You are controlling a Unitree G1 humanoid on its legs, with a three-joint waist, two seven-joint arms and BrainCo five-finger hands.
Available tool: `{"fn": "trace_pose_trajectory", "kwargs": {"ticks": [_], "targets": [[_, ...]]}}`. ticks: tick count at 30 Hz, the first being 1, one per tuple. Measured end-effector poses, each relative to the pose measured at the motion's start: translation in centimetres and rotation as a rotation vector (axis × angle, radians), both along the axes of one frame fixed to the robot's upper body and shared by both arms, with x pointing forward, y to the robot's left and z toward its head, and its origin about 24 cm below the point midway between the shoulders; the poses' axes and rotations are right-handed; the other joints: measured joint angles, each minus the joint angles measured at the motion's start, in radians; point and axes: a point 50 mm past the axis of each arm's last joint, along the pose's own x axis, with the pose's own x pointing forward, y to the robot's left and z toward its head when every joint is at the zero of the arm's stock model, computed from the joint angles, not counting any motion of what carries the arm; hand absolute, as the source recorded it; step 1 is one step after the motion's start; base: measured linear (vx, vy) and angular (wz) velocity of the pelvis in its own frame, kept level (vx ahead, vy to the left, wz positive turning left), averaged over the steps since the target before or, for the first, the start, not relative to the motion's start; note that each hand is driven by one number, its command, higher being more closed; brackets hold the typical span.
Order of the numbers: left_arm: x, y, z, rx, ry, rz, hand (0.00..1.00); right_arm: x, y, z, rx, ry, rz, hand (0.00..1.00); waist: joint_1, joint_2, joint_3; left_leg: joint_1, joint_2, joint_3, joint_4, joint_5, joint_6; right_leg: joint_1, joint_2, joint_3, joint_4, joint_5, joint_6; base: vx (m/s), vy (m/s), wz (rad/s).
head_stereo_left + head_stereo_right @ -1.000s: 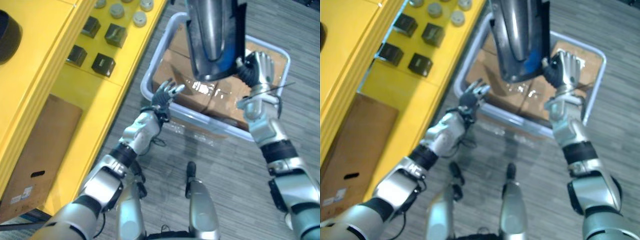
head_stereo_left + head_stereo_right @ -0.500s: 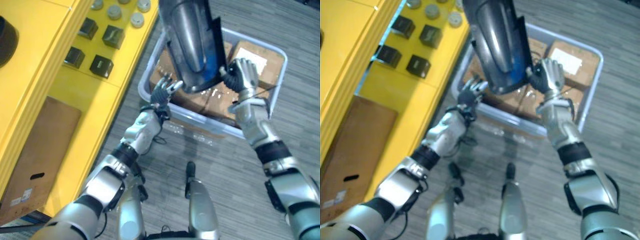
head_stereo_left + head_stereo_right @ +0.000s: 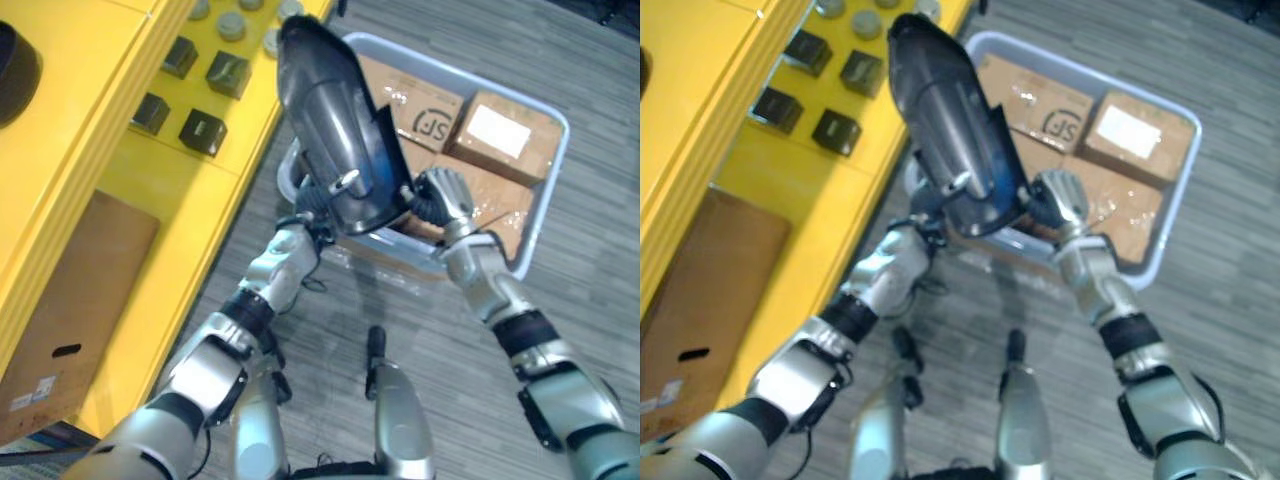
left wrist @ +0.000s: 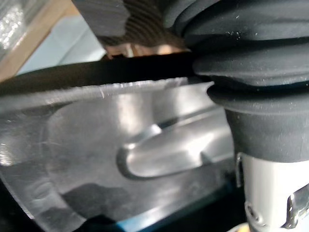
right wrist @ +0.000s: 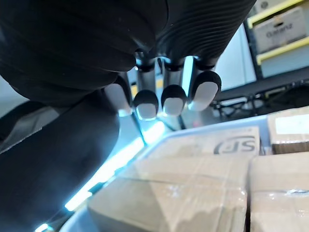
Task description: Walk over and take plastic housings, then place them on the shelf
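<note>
A long dark plastic housing (image 3: 335, 140) is held in the air over the left side of a grey bin (image 3: 543, 195) of cardboard boxes (image 3: 500, 130). The right hand (image 3: 445, 195) curls round its lower edge. The left hand (image 3: 303, 207) sits beneath it, grip impossible to tell. In the last second the housing has swung left from above the bin's middle, and its nose now overlaps the yellow shelf (image 3: 180, 190) in view, but it is still held up in the air.

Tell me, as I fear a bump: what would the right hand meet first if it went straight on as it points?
The plastic housing: the right hand grips its lower edge and points up into it. What lies beyond, depth leaves unclear.
</note>
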Motion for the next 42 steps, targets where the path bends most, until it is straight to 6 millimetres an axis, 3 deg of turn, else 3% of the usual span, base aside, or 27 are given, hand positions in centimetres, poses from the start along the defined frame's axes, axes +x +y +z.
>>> {"fn": "trace_pose_trajectory", "kwargs": {"ticks": [13, 22, 23, 30, 35, 38, 42], "targets": [[0.3, 2.1, -0.6, 0.138, -0.065, 0.087, 1.0, -2.2, 1.9, -2.5, -0.002, 0.024, 0.122, 1.0, -0.01, -0.004, 0.0, 0.003, 0.0, 0.001, 0.0, 0.0, 0.0, 0.002, 0.0, 0.001, -0.001, 0.0, 0.0, 0.0, 0.0, 0.0], [0.1, 1.9, -1.0, 0.164, -0.073, 0.075, 1.0, -2.9, 1.9, -3.5, 0.03, 0.016, 0.12, 1.0, -0.011, -0.006, -0.001, 0.037, -0.003, 0.002, -0.012, 0.001, -0.001, 0.037, 0.0, -0.001, -0.016, 0.0, 0.0, 0.0, 0.0, 0.0], [0.1, 1.9, -1.1, 0.142, -0.069, 0.064, 1.0, -3.2, 1.9, -3.6, 0.039, 0.006, 0.12, 0.0, -0.011, -0.011, -0.004, 0.037, -0.003, 0.003, -0.014, 0.001, -0.001, 0.037, 0.001, -0.001, -0.018, 0.0, 0.0, 0.0, 0.0, 0.0], [-0.6, 2.3, -3.6, 0.068, -0.007, 0.051, 1.0, -4.2, 2.5, -3.9, 0.088, -0.038, 0.155, 0.0, -0.011, -0.021, -0.01, 0.094, -0.008, 0.007, -0.046, 0.005, -0.007, 0.089, 0.0, -0.005, -0.039, 0.0, 0.001, 0.03, 0.001, 0.0], [-0.7, 2.2, -3.1, 0.149, -0.1, 0.071, 1.0, -6.1, 2.6, -3.2, 0.238, -0.132, 0.225, 0.0, -0.009, -0.022, -0.011, 0.131, -0.017, -0.001, -0.085, 0.015, -0.011, 0.128, -0.001, -0.025, -0.057, 0.0, 0.001, 0.04, 0.007, 0.07], [-0.8, 2.4, -2.2, 0.149, -0.169, 0.141, 1.0, -7.4, 3.2, -1.2, 0.398, -0.227, 0.308, 0.0, -0.006, -0.023, -0.013, 0.185, -0.026, 0.0, -0.13, 0.029, -0.015, 0.17, -0.001, -0.031, -0.072, -0.002, 0.002, 0.05, 0.008, 0.02], [-1.2, 2.8, -1.5, 0.243, -0.255, 0.313, 1.0, -10.8, 4.5, 4.5, 0.839, -0.491, 0.587, 0.0, -0.006, -0.028, -0.07, 0.221, -0.036, 0.005, -0.188, 0.049, -0.018, 0.19, -0.001, -0.033, -0.092, -0.006, 0.005, 0.05, 0.008, 0.0]]}}
